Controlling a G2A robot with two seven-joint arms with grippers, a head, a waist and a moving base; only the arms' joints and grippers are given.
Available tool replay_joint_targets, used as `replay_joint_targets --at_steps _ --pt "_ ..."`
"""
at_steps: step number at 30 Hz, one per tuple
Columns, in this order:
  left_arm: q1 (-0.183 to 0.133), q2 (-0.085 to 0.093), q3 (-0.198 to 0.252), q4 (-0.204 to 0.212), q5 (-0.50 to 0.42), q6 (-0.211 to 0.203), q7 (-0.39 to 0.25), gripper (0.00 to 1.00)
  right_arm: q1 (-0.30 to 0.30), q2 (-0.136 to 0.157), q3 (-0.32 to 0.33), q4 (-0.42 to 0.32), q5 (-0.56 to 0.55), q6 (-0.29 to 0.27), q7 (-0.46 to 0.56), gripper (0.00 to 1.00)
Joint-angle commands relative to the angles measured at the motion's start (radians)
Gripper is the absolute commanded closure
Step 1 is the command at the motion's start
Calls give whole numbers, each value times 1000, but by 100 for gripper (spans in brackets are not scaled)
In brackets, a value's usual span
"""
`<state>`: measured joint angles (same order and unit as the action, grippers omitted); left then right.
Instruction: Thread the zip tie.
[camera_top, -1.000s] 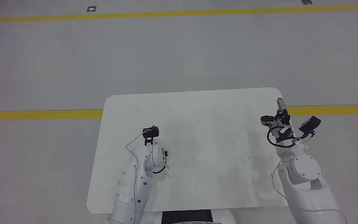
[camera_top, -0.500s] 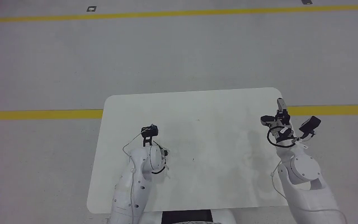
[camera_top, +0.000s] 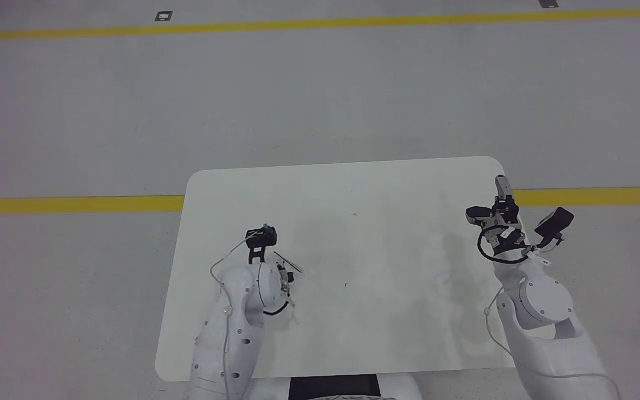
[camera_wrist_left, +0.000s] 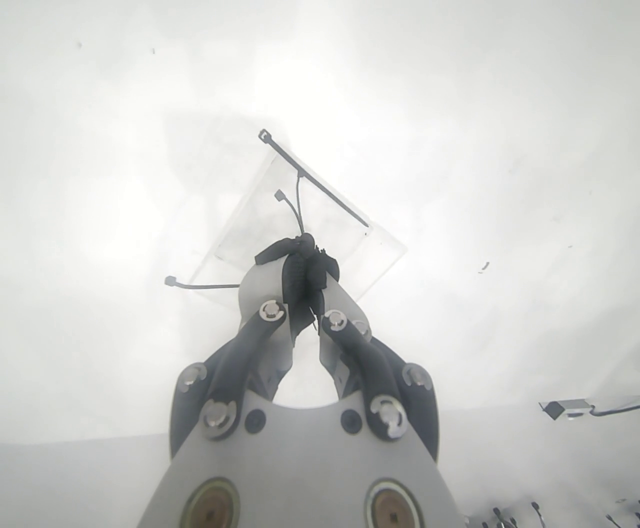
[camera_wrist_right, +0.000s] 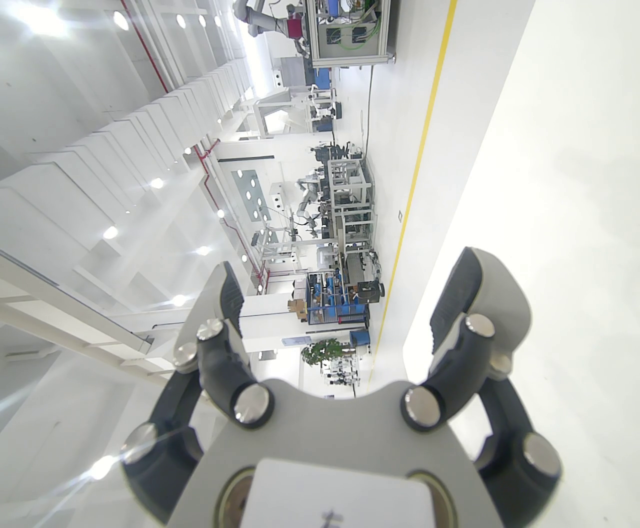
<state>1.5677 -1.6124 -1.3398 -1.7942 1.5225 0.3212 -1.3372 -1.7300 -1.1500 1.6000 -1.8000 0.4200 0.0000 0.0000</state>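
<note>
Left pincer (camera_wrist_left: 301, 260): closed tight, its black pads pinched together on a thin black tie. It hangs low over the near-left part of the white surface (camera_top: 283, 272).
Held zip tie (camera_wrist_left: 279, 194): a fine black strand comes out from between the tips and curves to a small square head just beyond them.
Second strand: another fine black line runs from the same tips straight out to the long zip tie. I cannot tell whether it belongs to the held tie.
Clear sheet (camera_wrist_left: 250, 215): a see-through rectangle lying flat on the surface, under the tips and reaching beyond them, with one corner off to the side of the pincer.
Side zip tie (camera_wrist_left: 200, 286): lies flat just beside one finger. Its head rests off the sheet on the bare surface, and its tail is hidden behind the finger.
Long zip tie (camera_wrist_left: 315, 181): straight and flat, farthest from the tips, lying along the far side of the clear sheet with its head at one end.
Surface (camera_top: 400, 200): white with rounded corners.
Right pincer (camera_wrist_right: 345, 265): spread wide with nothing between the pads. It is raised at the right edge of the surface (camera_top: 488, 200), well apart from the left pincer and the ties.
</note>
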Motion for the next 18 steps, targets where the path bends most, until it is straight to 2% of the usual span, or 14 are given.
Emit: replay_joint_targets --at_steps 1,4,12,18 --pt "-3 2 -1 0 3 -1 -20 100 0 0 0 0 0 0 0 0" --pt "-10 5 -3 2 -2 1 -43 100 0 0 0 0 0 0 0 0" --pt "-12 13 -9 -10 -24 0 -46 100 0 0 0 0 0 0 0 0" --pt "-6 21 -23 -20 -80 -20 -53 100 0 0 0 0 0 0 0 0"
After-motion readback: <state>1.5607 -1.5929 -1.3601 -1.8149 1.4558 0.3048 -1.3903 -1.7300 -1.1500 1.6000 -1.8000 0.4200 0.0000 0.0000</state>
